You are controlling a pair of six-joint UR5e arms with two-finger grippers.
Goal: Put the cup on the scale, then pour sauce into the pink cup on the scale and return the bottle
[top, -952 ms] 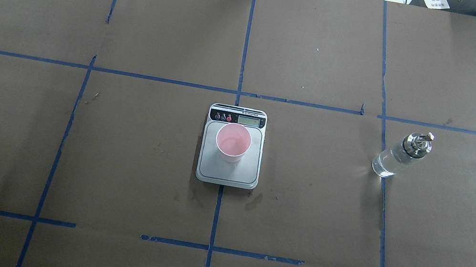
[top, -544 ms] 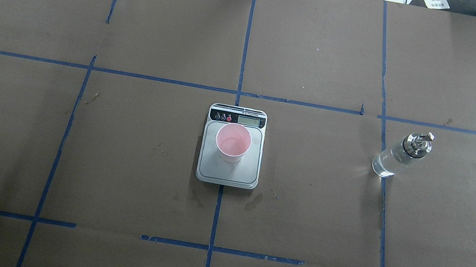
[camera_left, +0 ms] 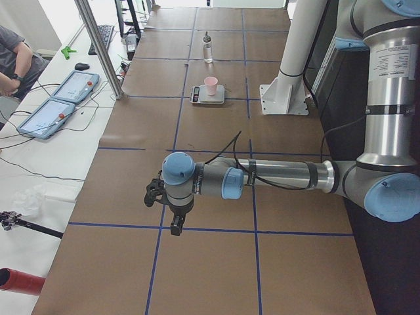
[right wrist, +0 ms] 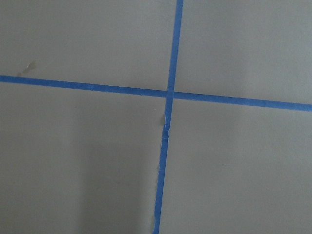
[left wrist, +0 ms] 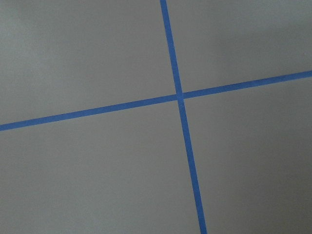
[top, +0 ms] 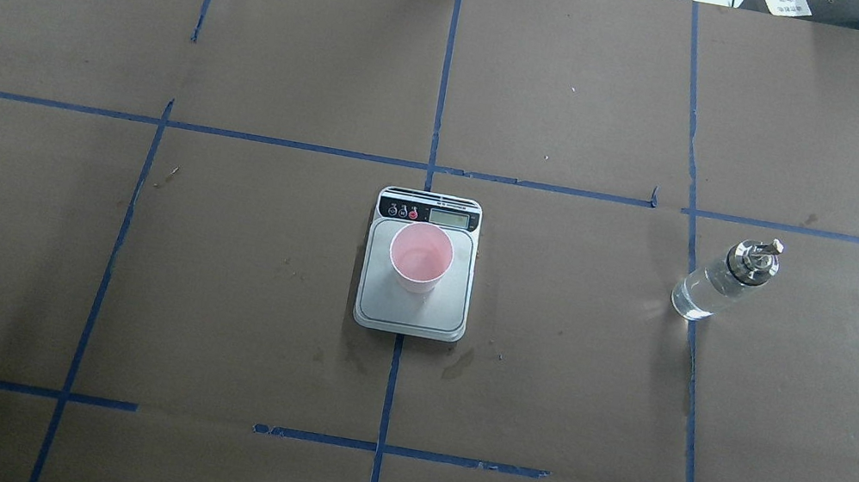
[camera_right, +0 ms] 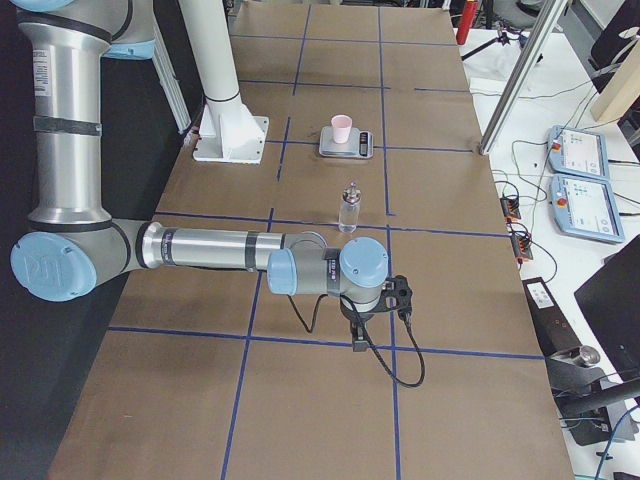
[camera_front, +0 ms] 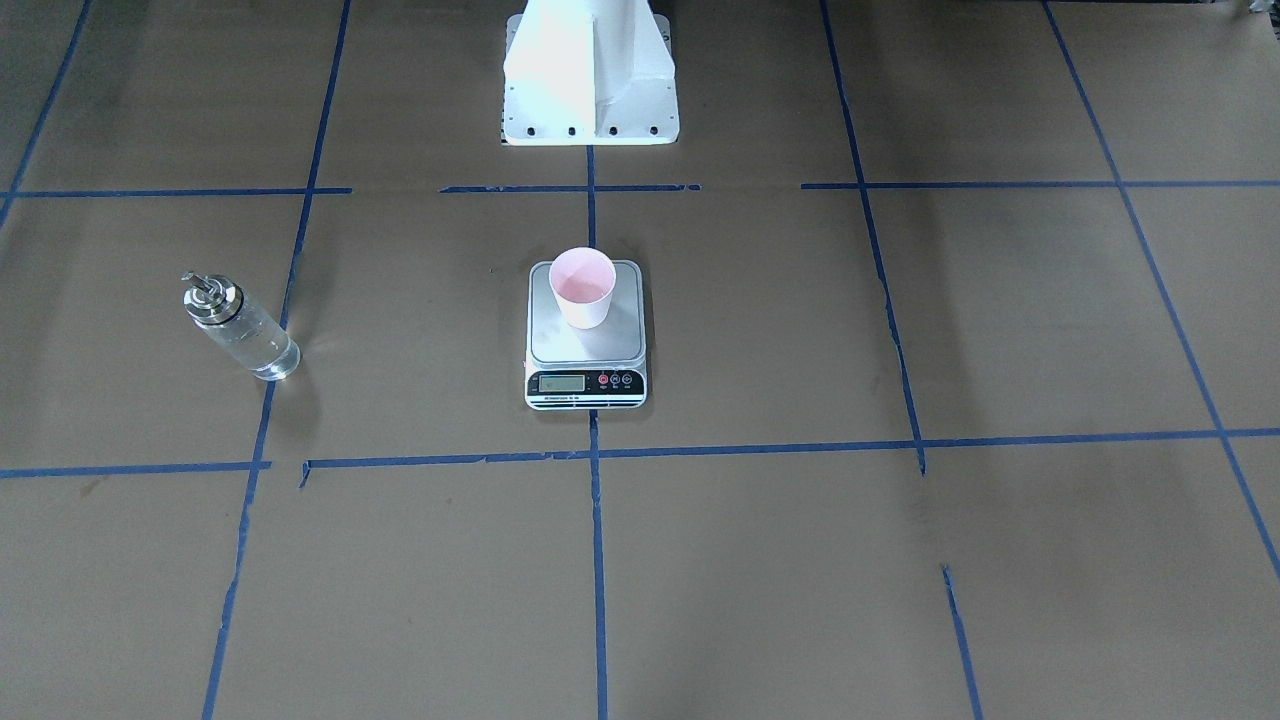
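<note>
The pink cup point(top: 420, 259) stands upright on the scale point(top: 410, 315) at the table's middle; it also shows in the front view point(camera_front: 582, 288). The clear glass bottle point(top: 724, 277) with a silver cap stands upright on the table to the scale's right, and at the left in the front view point(camera_front: 240, 330). Neither gripper is near them. My left gripper point(camera_left: 174, 225) hangs over the table's far left end. My right gripper point(camera_right: 357, 335) hangs over the far right end, past the bottle point(camera_right: 349, 208). I cannot tell whether either is open or shut.
Blue tape lines point(top: 441, 95) divide the brown paper-covered table into squares. The robot's white base point(camera_front: 590, 70) stands behind the scale. Both wrist views show only a tape crossing point(left wrist: 179, 95) point(right wrist: 169, 92). Tablets point(camera_left: 62, 98) and a person sit beyond the table's edge.
</note>
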